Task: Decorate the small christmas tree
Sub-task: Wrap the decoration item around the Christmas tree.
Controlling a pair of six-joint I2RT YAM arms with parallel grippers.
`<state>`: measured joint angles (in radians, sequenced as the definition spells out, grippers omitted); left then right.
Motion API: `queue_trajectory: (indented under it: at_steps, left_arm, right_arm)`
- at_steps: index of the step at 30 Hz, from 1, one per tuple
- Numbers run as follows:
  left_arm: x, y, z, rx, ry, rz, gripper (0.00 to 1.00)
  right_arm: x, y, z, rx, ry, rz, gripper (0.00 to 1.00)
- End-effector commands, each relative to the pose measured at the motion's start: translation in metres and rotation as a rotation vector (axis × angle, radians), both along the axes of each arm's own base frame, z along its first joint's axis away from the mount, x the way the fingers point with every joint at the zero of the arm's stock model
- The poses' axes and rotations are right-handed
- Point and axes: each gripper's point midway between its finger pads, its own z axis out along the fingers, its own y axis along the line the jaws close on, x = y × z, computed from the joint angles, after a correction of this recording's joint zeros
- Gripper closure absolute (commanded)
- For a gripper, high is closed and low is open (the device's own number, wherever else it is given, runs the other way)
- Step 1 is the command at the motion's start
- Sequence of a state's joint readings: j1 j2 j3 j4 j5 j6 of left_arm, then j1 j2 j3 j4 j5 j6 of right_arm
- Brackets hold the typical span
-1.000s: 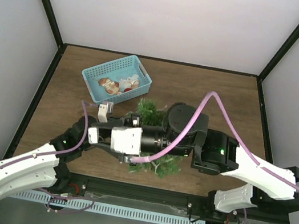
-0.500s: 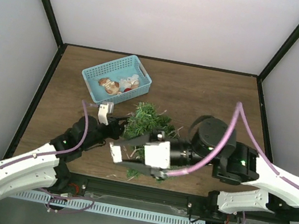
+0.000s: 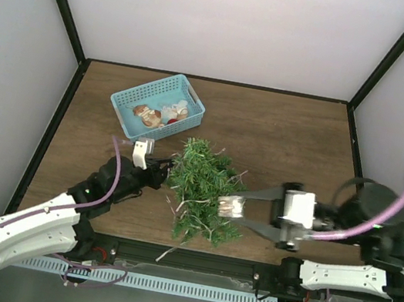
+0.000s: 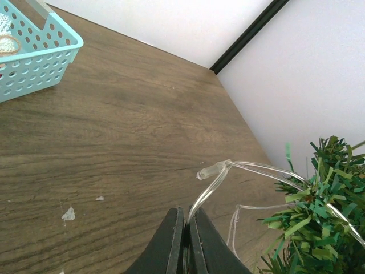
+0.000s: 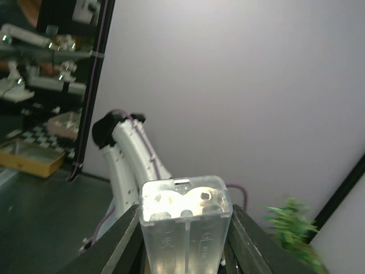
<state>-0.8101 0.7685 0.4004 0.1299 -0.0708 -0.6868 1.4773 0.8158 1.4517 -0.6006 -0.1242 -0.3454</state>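
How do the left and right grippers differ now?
The left gripper has jaws shut on a thin light wire; the right gripper has jaws spread around a wide battery box. The left gripper sits left of the small christmas tree, the right gripper right of it. Both hold something clear.

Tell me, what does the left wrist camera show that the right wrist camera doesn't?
Only the left wrist view: the wooden table, a blue basket corner, and a clear light wire pinched in the shut left gripper. Only the right wrist view: a clear battery box clamped in the right gripper, with a white arm behind it. Both: green branches of the small tree.
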Motion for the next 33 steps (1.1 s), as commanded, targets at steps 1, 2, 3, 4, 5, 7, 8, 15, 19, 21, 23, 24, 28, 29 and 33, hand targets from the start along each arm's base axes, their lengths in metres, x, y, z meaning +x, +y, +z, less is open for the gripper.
queue_trajectory:
  at_steps: [1, 2, 3, 4, 5, 7, 8, 15, 19, 21, 23, 24, 28, 29, 33]
  left_arm:
    - [0.003, -0.001, 0.016, 0.001, -0.037, 0.001, 0.96]
    - [0.003, 0.000, 0.016, 0.003, -0.036, 0.004, 0.96]
    - [0.003, 0.000, 0.015, 0.004, -0.036, 0.007, 0.96]
    - [0.004, 0.001, 0.014, 0.006, -0.035, 0.010, 0.96]
    - [0.004, 0.001, 0.014, 0.008, -0.034, 0.013, 0.96]
    - [0.004, 0.001, 0.014, 0.007, -0.035, 0.013, 0.96]
    - [0.004, 0.001, 0.014, 0.008, -0.035, 0.013, 0.96]
    - [0.004, 0.002, 0.012, 0.009, -0.029, 0.016, 0.96]
    - [0.005, 0.003, 0.010, 0.010, -0.024, 0.024, 0.96]
    - [0.005, 0.003, 0.011, 0.007, -0.027, 0.024, 0.96]
    - [0.007, 0.001, 0.003, 0.024, -0.011, 0.026, 0.96]
    - [0.007, 0.001, 0.002, 0.026, -0.009, 0.028, 0.96]
    - [0.007, 0.000, 0.002, 0.018, -0.007, 0.027, 0.95]
    - [0.008, 0.000, 0.002, 0.018, -0.007, 0.029, 0.94]
    - [0.008, 0.002, 0.002, 0.019, -0.004, 0.037, 0.93]
  right_arm:
    - [0.008, -0.053, 0.040, 0.193, 0.003, -0.073, 0.83]
    - [0.006, -0.059, 0.047, 0.222, -0.010, -0.070, 0.83]
    - [0.005, -0.062, 0.051, 0.236, -0.027, -0.066, 0.83]
    - [0.004, -0.062, 0.054, 0.243, -0.041, -0.065, 0.82]
    - [0.005, -0.062, 0.058, 0.248, -0.053, -0.067, 0.83]
    - [0.006, -0.059, 0.066, 0.253, -0.077, -0.077, 0.82]
    - [0.006, -0.057, 0.071, 0.262, -0.092, -0.078, 0.82]
    - [-0.024, -0.038, 0.118, 0.401, -0.251, 0.073, 0.81]
    - [-0.048, -0.013, 0.132, 0.430, -0.342, 0.216, 0.79]
    - [-0.050, 0.006, 0.138, 0.428, -0.369, 0.231, 0.79]
    - [-0.043, 0.027, 0.143, 0.427, -0.393, 0.196, 0.80]
    - [-0.037, 0.037, 0.145, 0.432, -0.400, 0.158, 0.80]
    - [0.000, 0.073, 0.152, 0.454, -0.456, -0.071, 0.80]
    - [0.009, 0.080, 0.154, 0.457, -0.472, -0.127, 0.80]
    - [0.047, 0.102, 0.160, 0.456, -0.510, -0.315, 0.80]
